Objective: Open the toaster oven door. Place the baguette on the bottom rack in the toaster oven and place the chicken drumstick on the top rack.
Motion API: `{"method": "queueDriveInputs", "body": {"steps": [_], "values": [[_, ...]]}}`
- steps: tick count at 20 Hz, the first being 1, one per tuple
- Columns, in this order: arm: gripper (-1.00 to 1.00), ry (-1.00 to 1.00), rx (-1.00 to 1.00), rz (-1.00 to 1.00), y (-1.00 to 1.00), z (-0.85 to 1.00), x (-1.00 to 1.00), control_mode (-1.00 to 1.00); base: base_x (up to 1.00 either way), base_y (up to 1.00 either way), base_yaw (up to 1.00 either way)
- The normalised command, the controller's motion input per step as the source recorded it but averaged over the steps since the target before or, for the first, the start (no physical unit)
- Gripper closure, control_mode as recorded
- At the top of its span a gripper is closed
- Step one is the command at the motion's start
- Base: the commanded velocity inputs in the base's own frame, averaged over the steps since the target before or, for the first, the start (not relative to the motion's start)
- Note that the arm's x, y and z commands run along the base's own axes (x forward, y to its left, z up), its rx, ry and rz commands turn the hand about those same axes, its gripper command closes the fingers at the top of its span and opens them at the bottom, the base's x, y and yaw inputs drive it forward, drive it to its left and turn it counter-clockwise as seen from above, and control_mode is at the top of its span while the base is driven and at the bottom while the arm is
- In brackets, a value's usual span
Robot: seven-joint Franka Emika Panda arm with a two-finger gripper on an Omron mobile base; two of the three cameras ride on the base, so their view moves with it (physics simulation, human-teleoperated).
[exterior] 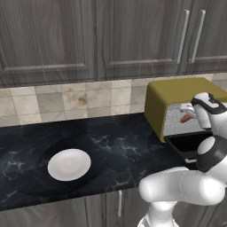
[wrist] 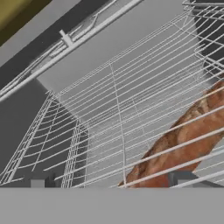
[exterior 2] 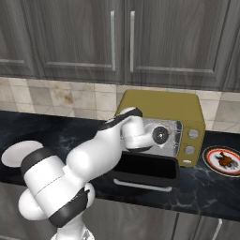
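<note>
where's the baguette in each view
left base view: baguette at right, inside the open toaster oven.
right base view: I can't make it out behind the arm.
hand view: lower right, seen through rack wires.
Shared landmark: the toaster oven.

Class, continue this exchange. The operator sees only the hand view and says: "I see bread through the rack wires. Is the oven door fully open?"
Observer: Yes, the door hangs folded down in front of the oven.
Operator: Where is the drumstick?
Observer: On a red-rimmed plate on the counter, at the oven's knob side; the drumstick lies in its middle.
Operator: Anything else on the counter?
Observer: A white plate, bare, well to the oven's other side.
</note>
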Motion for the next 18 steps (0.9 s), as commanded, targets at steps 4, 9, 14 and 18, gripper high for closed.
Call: {"method": "queueDriveInputs", "body": {"steps": [4, 9, 14, 18], "values": [[-1.00, 0.25, 0.00, 0.00, 0.03, -0.22, 0.03, -1.00, 0.00, 0.00, 0.00], [-1.00, 0.13, 0.00, 0.00, 0.03, -0.44, 0.00, -1.00, 0.00, 0.00, 0.00], [-1.00, 0.04, 0.00, 0.00, 0.01, -0.64, -0.12, -1.00, 0.00, 0.00, 0.00], [-1.00, 0.00, 0.00, 0.00, 0.00, -0.72, -0.23, -1.00, 0.00, 0.00, 0.00]]}}
